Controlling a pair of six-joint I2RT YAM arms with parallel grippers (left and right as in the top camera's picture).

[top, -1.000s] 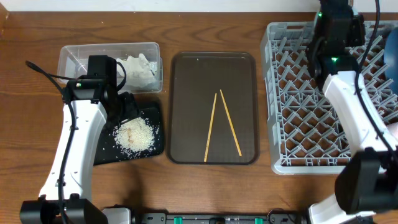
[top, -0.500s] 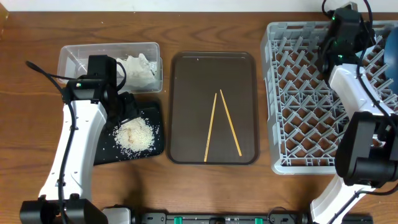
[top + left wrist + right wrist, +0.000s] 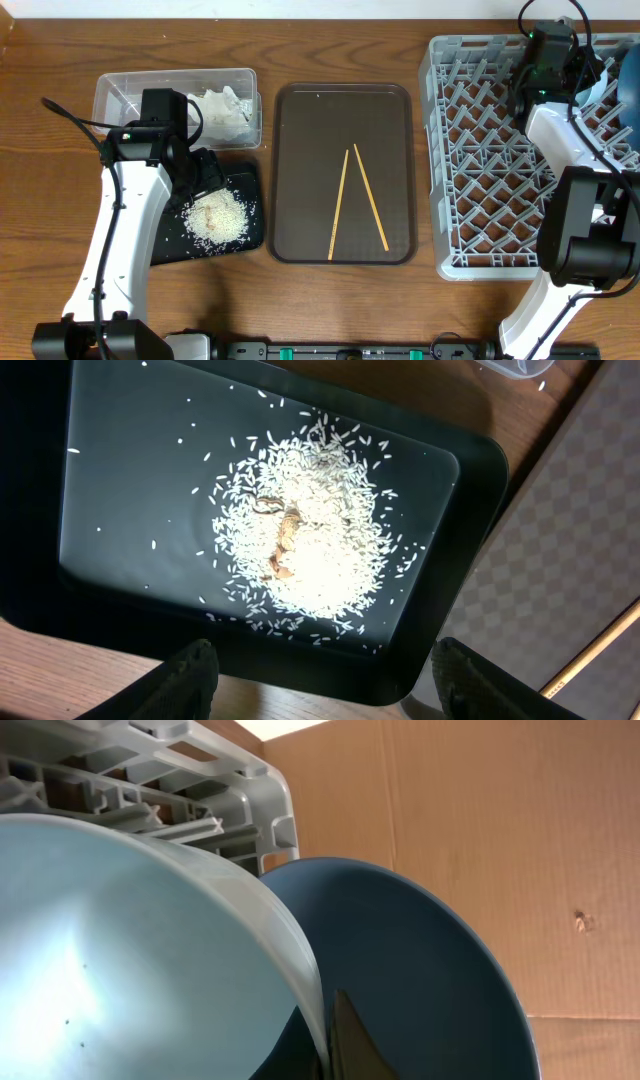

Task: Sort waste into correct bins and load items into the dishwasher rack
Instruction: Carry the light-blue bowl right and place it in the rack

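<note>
My left gripper [image 3: 335, 690] is open and hovers over the heap of rice [image 3: 300, 545] on the black tray [image 3: 120, 480]; the overhead view shows the rice [image 3: 215, 215] too. The napkin [image 3: 225, 108] lies in the clear tub [image 3: 130, 95]. Two chopsticks [image 3: 355, 200] lie on the brown tray [image 3: 300, 170]. My right gripper [image 3: 330, 1040] is shut on the rim of the light-blue bowl [image 3: 120, 940], at the far right of the dishwasher rack [image 3: 500, 170], just left of the dark-blue plate [image 3: 430, 980]. The cups are out of view.
A cardboard wall [image 3: 480, 820] stands behind the rack's far corner [image 3: 200, 780]. The brown tray's edge [image 3: 590, 550] lies just right of the black tray. The plate [image 3: 630, 90] shows at the overhead view's right edge.
My right arm has swung right and slightly nearer over the rack's far right corner, carrying the bowl. My left arm has not moved.
</note>
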